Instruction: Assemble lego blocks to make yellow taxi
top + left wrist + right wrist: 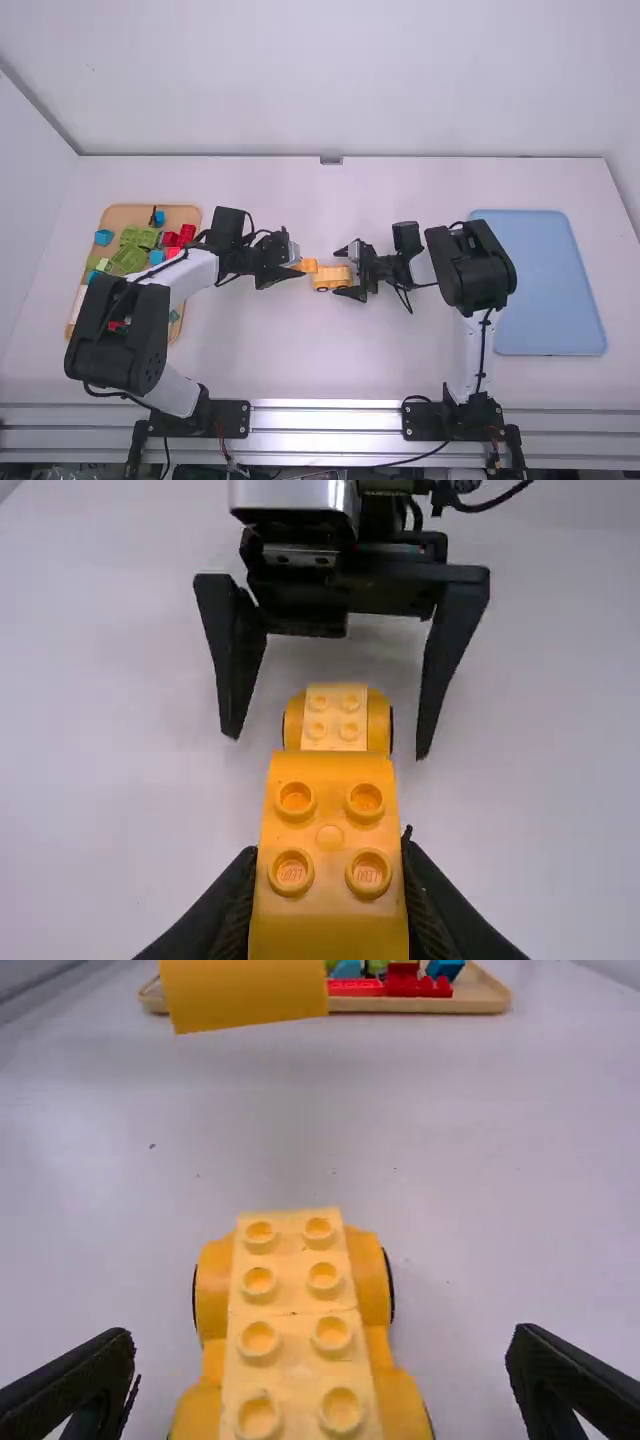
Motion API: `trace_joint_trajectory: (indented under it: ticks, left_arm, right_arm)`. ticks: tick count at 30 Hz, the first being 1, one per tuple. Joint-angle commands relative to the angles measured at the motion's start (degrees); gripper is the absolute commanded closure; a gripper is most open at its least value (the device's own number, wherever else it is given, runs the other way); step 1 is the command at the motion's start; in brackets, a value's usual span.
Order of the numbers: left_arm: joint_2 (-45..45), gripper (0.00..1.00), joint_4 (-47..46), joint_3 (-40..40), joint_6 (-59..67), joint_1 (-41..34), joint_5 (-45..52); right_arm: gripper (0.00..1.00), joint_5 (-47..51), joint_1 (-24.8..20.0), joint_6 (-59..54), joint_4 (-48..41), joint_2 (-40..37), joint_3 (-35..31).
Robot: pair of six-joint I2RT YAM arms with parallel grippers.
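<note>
Block (pixel 330 825), yellow, clamped in the left gripper (pixel 330 865), hangs just left of the wheeled base (pixel 292 1300), whose long axis points toward it along the table (pixel 320 360) between the parted fingers of the right gripper (pixel 320 1345), so seating it likely calls for a rightward descent.

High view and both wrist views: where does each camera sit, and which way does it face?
High view: above and behind the left arm and right arm, facing forward and down; both show.
Left wrist view: on that wrist, facing past the orange-yellow block in the left gripper toward the right gripper.
Right wrist view: on that wrist, facing the wheeled base between its open fingers, tray beyond.
Shared: both wrist views show block and base.
</note>
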Motion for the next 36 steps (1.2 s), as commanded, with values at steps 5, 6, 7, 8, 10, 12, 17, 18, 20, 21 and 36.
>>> trace_joint_trajectory:
  ticks: [5,6,7,8,10,12,17,18,20,21,36]
  left_arm:
    - [0.11,0.96,-0.11,-0.52,-0.15,-0.33,0.9]
    - [0.11,0.96,-0.11,-0.52,-0.15,-0.33,0.87]
    - [0.11,0.96,-0.2,-0.52,-0.15,-0.33,0.87]
    - [0.11,0.96,-0.22,-0.52,-0.2,-0.33,0.87]
    - [0.11,0.96,0.2,-0.52,-1.66,-0.33,0.87]
    - [0.11,0.96,0.2,-0.55,-1.88,-0.33,0.92]
    - [0.37,0.98,0.22,-0.74,-1.77,-0.59,0.94]
    - [0.46,0.98,0.24,-0.74,-1.57,-0.72,1.11]
    - [1.57,0.98,0.37,-0.74,0.61,-0.83,4.35]
    - [2.14,0.98,1.01,-0.74,0.96,-0.74,5.62]
    - [16.98,0.98,15.08,2.01,-3.19,-1.25,18.21]
  right_arm:
    - [0.01,2.36,0.07,-2.89,-0.17,0.59,-1.4]
    - [0.01,2.4,0.07,-2.89,-0.24,0.59,-1.4]
    - [0.02,3.13,0.09,-2.97,-0.81,0.59,-1.38]
    - [0.04,4.04,0.28,-2.93,-1.31,0.59,-1.27]
    - [0.07,6.14,1.16,-2.95,-1.6,0.59,-1.33]
    - [0.12,6.99,1.64,-2.95,-1.62,0.59,-1.33]
    - [0.34,7.85,2.47,-2.95,-1.57,0.59,-1.33]
    - [0.36,7.85,2.47,-2.95,-1.57,0.59,-1.33]
    - [0.48,7.87,2.29,-2.93,-1.57,0.59,-1.33]
    - [0.5,7.72,2.32,-2.93,-1.6,0.59,-1.33]
    - [0.53,7.76,2.38,-2.69,-1.6,0.59,-1.33]
